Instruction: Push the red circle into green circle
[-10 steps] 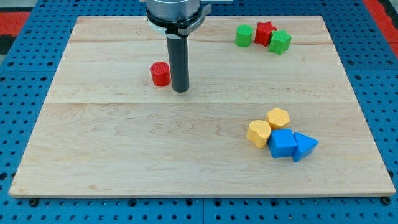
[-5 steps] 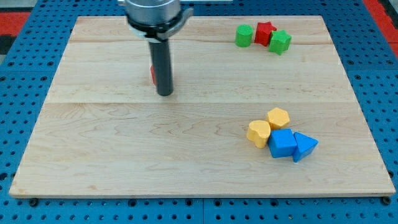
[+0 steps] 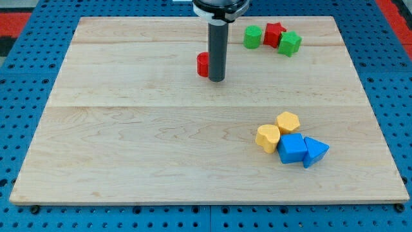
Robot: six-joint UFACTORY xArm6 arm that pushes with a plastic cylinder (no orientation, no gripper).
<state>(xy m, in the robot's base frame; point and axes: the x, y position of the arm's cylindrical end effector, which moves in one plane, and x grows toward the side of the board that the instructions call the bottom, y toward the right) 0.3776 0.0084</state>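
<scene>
The red circle (image 3: 203, 64) is a short red cylinder on the wooden board, upper middle of the view, partly hidden behind the rod. My tip (image 3: 217, 80) rests on the board right against the red circle's right and lower side. The green circle (image 3: 252, 37) stands near the view's top, up and to the right of the red circle, with a gap between them. It touches a red star (image 3: 275, 33).
A green star (image 3: 290, 43) sits right of the red star. At lower right a cluster holds a yellow hexagon (image 3: 288, 122), a yellow heart-like block (image 3: 268, 138), a blue cube (image 3: 293, 148) and a blue triangle (image 3: 315, 151). The board's edge (image 3: 206, 201) borders blue pegboard.
The red circle has moved right and up, from left of centre toward the green circle. The rod swung left over it, then right and up with it.
</scene>
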